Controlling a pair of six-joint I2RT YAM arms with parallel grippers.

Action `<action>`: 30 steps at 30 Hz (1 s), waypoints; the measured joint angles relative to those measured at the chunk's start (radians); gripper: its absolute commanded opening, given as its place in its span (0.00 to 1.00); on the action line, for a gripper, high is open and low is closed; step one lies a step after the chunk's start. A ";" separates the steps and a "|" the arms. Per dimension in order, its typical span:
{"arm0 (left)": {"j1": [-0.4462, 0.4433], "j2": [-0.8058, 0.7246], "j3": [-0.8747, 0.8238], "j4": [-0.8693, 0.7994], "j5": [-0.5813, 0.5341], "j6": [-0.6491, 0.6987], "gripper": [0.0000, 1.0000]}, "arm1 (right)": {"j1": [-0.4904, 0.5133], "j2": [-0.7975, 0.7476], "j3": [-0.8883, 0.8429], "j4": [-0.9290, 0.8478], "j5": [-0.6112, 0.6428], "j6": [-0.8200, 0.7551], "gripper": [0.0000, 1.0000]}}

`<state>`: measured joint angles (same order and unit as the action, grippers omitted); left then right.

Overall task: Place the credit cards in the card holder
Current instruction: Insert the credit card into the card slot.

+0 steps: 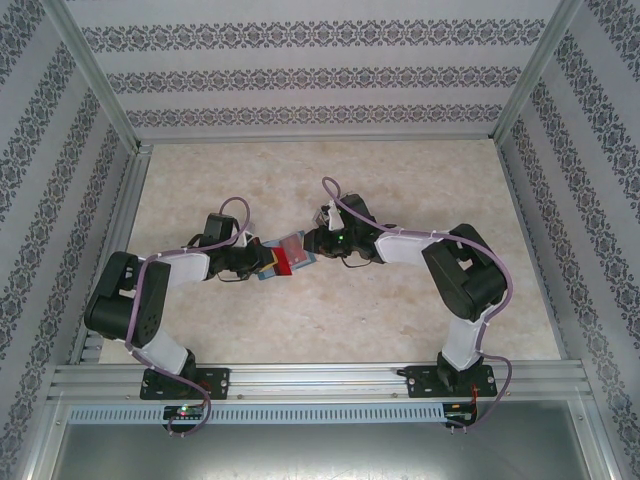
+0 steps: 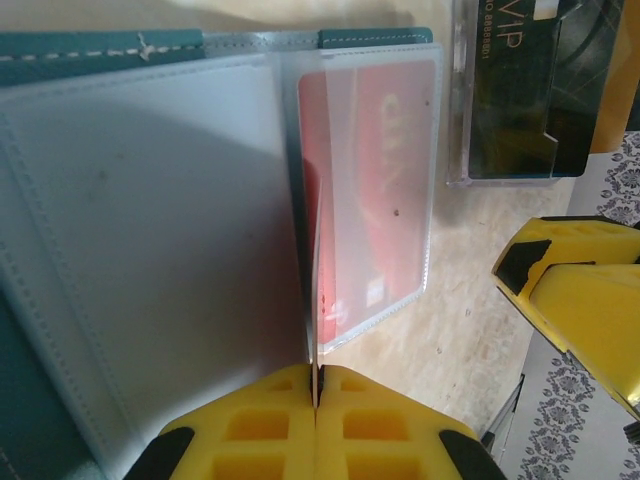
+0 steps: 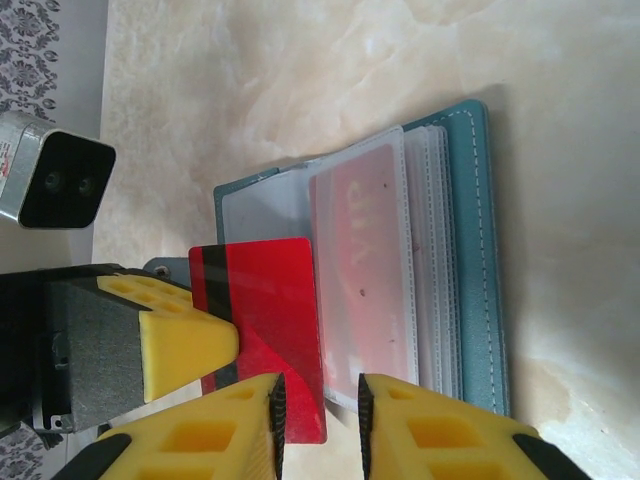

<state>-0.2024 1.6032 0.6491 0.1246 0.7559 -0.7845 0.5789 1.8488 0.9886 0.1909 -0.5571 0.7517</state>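
Note:
The teal card holder (image 3: 482, 250) (image 2: 150, 220) (image 1: 268, 274) lies open on the marble table between both grippers. A reddish card (image 3: 365, 270) (image 2: 375, 190) sits inside one of its clear sleeves. My left gripper (image 2: 316, 372) (image 1: 258, 262) is shut on a red credit card with a black stripe (image 3: 265, 320), seen edge-on in the left wrist view and lying beside the sleeve's mouth. My right gripper (image 3: 320, 385) (image 1: 310, 243) hovers over that card's near corner, jaws apart with nothing pinched. A dark card (image 2: 520, 80) lies in a clear tray (image 2: 462, 110).
Patterned walls (image 1: 60, 150) and aluminium posts enclose the table on three sides. A metal rail (image 1: 320, 380) carrying both arm bases runs along the near edge. The clear tray sits close to the holder's far end. One finger of the right gripper (image 2: 575, 285) is near the left gripper.

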 measured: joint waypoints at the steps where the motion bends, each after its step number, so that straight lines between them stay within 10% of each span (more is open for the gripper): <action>1: 0.002 0.000 0.000 0.000 0.000 0.000 0.00 | 0.000 0.001 0.000 0.000 0.000 0.000 0.29; 30: 0.046 0.095 0.017 0.132 0.053 -0.012 0.00 | 0.000 0.106 0.061 -0.047 -0.005 -0.026 0.29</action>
<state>-0.1566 1.6981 0.6662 0.2569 0.8085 -0.7967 0.5789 1.9553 1.0492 0.1440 -0.5617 0.7254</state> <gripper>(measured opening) 0.059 0.287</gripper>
